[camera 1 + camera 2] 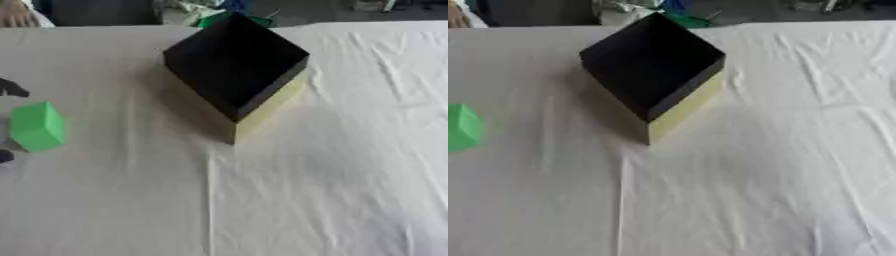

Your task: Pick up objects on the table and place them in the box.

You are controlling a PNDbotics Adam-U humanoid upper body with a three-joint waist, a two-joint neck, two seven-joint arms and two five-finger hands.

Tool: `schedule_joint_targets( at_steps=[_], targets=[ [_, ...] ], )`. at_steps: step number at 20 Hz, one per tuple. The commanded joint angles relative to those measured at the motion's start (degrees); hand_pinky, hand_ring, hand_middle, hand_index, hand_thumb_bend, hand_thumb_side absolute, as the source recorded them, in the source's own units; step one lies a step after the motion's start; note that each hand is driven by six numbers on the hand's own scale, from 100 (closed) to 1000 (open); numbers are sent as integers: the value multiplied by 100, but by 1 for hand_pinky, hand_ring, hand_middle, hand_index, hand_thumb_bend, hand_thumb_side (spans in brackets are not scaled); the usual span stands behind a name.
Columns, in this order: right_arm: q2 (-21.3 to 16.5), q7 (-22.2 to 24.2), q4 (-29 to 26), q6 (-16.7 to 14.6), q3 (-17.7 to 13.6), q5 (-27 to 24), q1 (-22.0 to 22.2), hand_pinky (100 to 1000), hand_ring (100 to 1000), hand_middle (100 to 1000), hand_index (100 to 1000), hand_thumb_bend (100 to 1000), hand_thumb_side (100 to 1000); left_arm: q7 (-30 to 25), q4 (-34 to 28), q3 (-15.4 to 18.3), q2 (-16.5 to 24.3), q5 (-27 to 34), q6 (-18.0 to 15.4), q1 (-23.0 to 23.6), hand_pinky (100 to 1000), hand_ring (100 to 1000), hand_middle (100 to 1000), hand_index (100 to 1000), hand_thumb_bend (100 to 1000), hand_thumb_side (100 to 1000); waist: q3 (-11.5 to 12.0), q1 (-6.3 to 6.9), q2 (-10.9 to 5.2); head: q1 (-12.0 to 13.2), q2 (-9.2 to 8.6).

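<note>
Black-lined open box (236, 62), nothing visible inside, green block (36, 126) apart

A wrinkled white cloth (332, 190) covers the table, green clutter (229, 19) beyond its far edge.

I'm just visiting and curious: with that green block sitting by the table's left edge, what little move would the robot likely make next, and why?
Probably close the left hand on the green block. Dark fingertips show just above and below the block at the picture's left edge, apparently either side of it, though whether they touch is unclear. The block lies on the white cloth, apart from the box, whose dark inside looks empty.
</note>
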Motion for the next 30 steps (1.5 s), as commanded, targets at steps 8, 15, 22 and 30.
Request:
schedule_joint_targets(
  at_steps=[8, 15, 22, 30],
  targets=[
    [-77, 35, -88, 24, -16, -46, -73, 677, 738, 747, 810, 100, 1000, 34, 565, -36, 109, 31, 213, -254, 884, 955, 922, 1000, 465, 349, -33, 8, -34, 52, -12],
    [-10, 38, -88, 42, -7, -71, -78, 676, 736, 743, 808, 100, 1000, -49, 957, -173, -132, 120, 122, -545, 883, 963, 923, 1000, 460, 361, -76, -2, -22, 89, -23],
    [22, 92, -88, 61, 30, -96, -98, 675, 734, 741, 808, 100, 1000, 14, 1308, -284, -372, -151, 5, -946, 887, 970, 926, 1000, 463, 347, -94, 0, -2, 112, -26],
    [75, 123, -88, 78, 33, -116, -119, 675, 734, 740, 808, 100, 1000, -169, 1793, -423, -705, -151, -298, -1318, 883, 968, 900, 973, 429, 369, -135, 4, 38, 130, -39]
  ],
)
